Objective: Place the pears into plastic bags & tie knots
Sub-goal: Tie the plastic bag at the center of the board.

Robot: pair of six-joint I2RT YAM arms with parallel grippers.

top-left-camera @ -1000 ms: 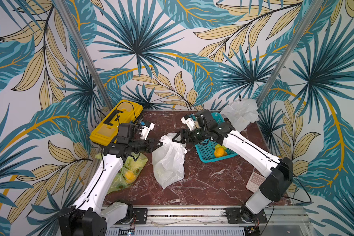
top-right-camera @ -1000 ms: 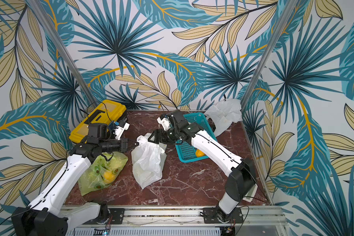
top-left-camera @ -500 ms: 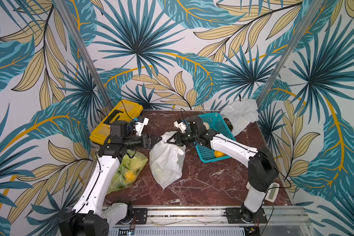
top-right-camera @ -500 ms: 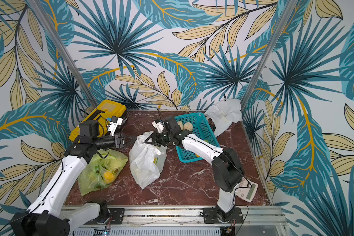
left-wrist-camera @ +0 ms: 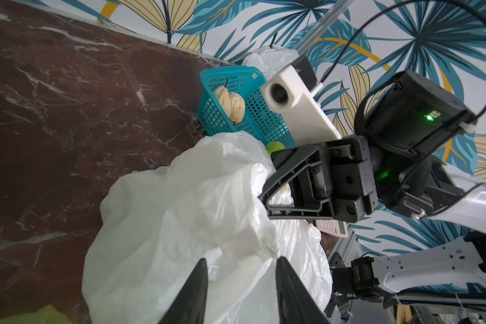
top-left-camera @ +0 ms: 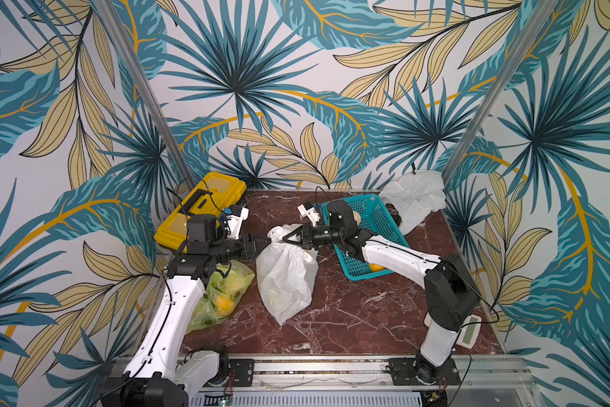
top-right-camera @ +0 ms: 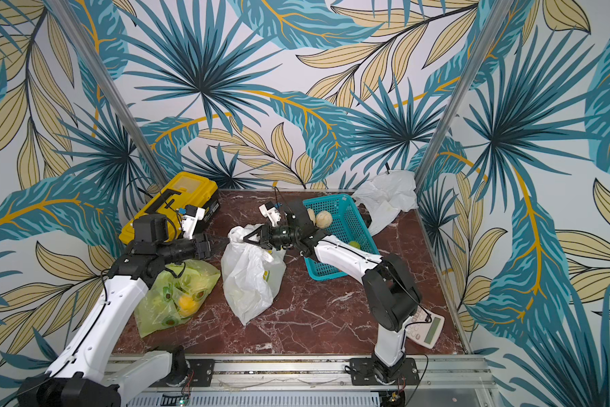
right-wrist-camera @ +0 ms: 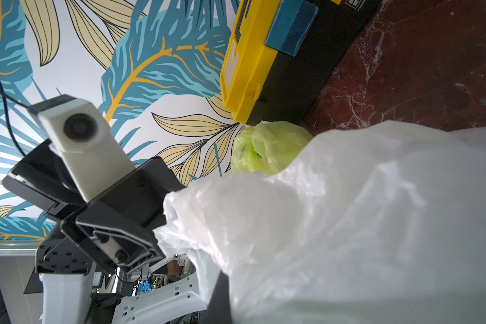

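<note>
A white plastic bag (top-left-camera: 285, 278) (top-right-camera: 250, 278) stands mid-table with fruit inside. My right gripper (top-left-camera: 283, 239) (top-right-camera: 245, 239) is shut on its bunched top; in the right wrist view the plastic (right-wrist-camera: 334, 224) hides the jaws. My left gripper (top-left-camera: 265, 242) (left-wrist-camera: 241, 270) faces it from the other side, open, with loose plastic between its fingers (left-wrist-camera: 199, 283). A tied lime-green bag (top-left-camera: 222, 296) (top-right-camera: 176, 296) lies under the left arm and holds a yellow pear (top-right-camera: 185, 303). The teal basket (top-right-camera: 345, 211) holds cream pears (top-right-camera: 324, 219) (left-wrist-camera: 232, 103), a green pear (top-right-camera: 354, 244) and an orange pear (top-left-camera: 375, 268).
Another white bag (top-left-camera: 412, 197) lies crumpled in the back right corner. A yellow toolbox (top-left-camera: 197, 208) sits at the back left, just behind the left wrist. A calculator (top-right-camera: 426, 326) lies at the front right beside the right arm's base.
The right gripper moved left onto the bag's top and shut on it, its elbow swinging inward. The left gripper went from shut to open beside the bag.
</note>
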